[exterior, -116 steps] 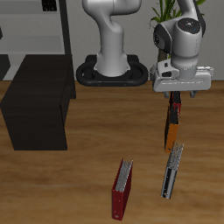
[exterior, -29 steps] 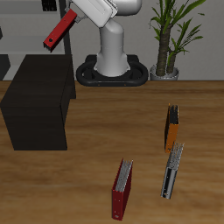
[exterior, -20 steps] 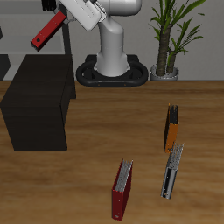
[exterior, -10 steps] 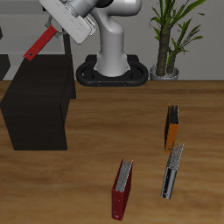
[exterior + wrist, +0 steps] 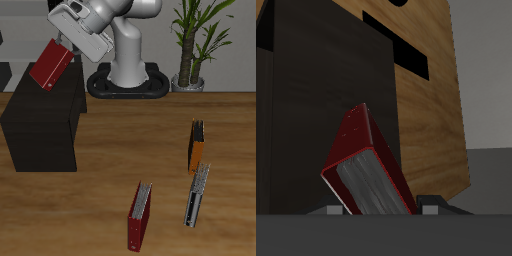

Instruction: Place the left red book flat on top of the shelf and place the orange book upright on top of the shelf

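The left red book [image 5: 49, 65] has a bright red cover, and the wrist view shows its page block [image 5: 374, 187] as streaked grey inside a dark red edge. The shelf [image 5: 42, 118] is matte black all over. The surface [image 5: 120, 190] is warm brown wood with a fine grain. On it, the orange book [image 5: 197, 148] is plain orange with a dark edge; nearer the front, the grey-white book [image 5: 197, 195] is pale with dark lines, and the dark red book [image 5: 139, 216] has a grey page block. The robot arm [image 5: 128, 45] is pale grey-white on a black base [image 5: 128, 86]. The plant [image 5: 192, 35] at the far side is green.
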Controlling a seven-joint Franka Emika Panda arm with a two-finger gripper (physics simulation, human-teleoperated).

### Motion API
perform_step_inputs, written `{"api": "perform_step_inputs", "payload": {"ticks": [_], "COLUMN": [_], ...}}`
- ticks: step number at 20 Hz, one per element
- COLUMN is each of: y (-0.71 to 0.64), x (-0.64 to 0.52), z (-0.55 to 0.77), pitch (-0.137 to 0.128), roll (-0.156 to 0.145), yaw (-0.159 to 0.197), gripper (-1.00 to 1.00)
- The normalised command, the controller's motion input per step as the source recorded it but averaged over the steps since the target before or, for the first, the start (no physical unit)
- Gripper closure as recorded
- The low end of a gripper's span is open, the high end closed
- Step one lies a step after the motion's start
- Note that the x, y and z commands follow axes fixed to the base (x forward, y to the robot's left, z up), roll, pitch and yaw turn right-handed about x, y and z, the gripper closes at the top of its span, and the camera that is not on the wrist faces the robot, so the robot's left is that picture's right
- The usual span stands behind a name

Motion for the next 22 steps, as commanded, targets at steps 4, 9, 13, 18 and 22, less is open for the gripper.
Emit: {"api": "perform_step_inputs", "payload": {"ticks": [4,9,13,18,22], "y": [0.27,0.40,0.33,0.44,0.44], "x": [0.08,0.14,0.10,0.16,0.10], "z": [-0.09,-0.13,0.01,0.06,-0.06], "pitch": [0.045,0.036,0.011,-0.010,0.017], "roll": [0.042,0.080,0.056,0.088,0.095], "yaw": [-0.032,-0.015,-0.011,0.011,-0.014], "gripper": [-1.00,-1.00,-1.00,-1.00,-1.00]}}
